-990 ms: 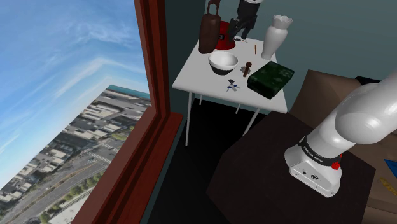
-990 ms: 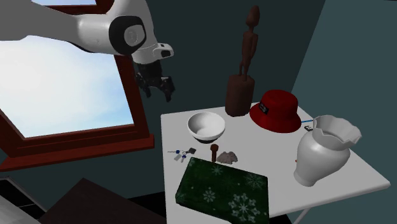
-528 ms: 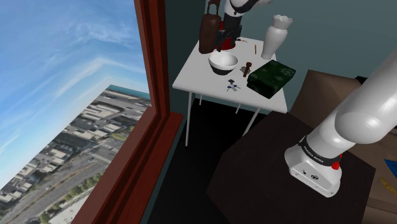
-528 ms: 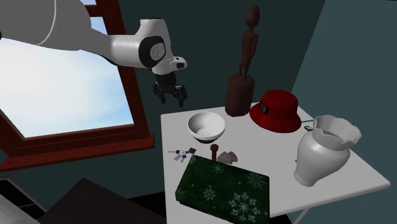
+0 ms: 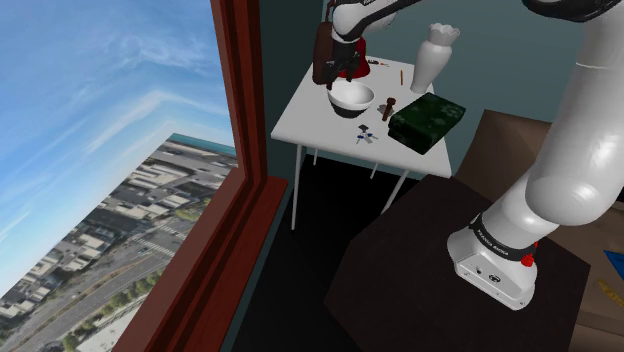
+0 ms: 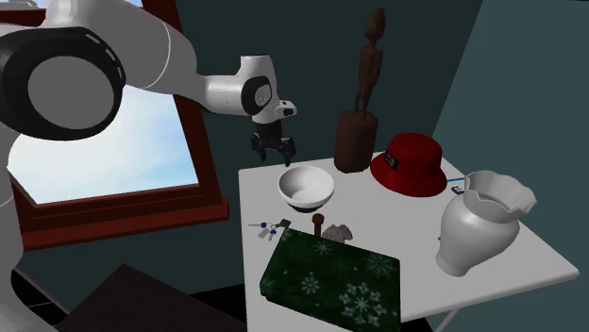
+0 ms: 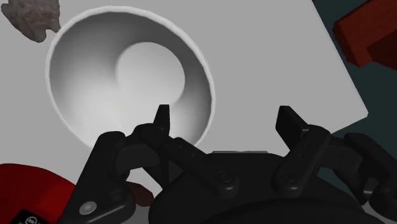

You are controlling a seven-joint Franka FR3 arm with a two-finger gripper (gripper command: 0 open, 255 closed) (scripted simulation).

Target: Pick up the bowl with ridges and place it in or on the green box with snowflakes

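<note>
A white bowl (image 6: 306, 187) with a dark underside stands near the window-side corner of the white table (image 6: 406, 231); in the shoulder view the bowl (image 5: 351, 97) is at the table's middle left. My black gripper (image 6: 274, 154) hangs open just above the bowl's rim on the window side. In the wrist view the gripper (image 7: 226, 118) straddles the bowl's (image 7: 127, 76) edge, one finger over the rim, the other over bare table. Nothing is between the fingers. The dark green box with white snowflakes (image 6: 330, 283) lies at the table's front in the second exterior view, and the same green box (image 5: 426, 120) shows in the shoulder view.
A tall brown statue (image 6: 363, 104), a red hat (image 6: 412, 162) and a white vase (image 6: 477, 226) stand behind and beside the bowl. Small keys (image 6: 268, 226), a brown peg (image 6: 319, 224) and a grey rock (image 6: 338, 232) lie between bowl and box. A red window frame (image 5: 245, 150) flanks the table.
The arm has swung from beside the window toward the table and lowered the gripper to the bowl's rim. The fingers stayed open. Nothing on the table moved.
</note>
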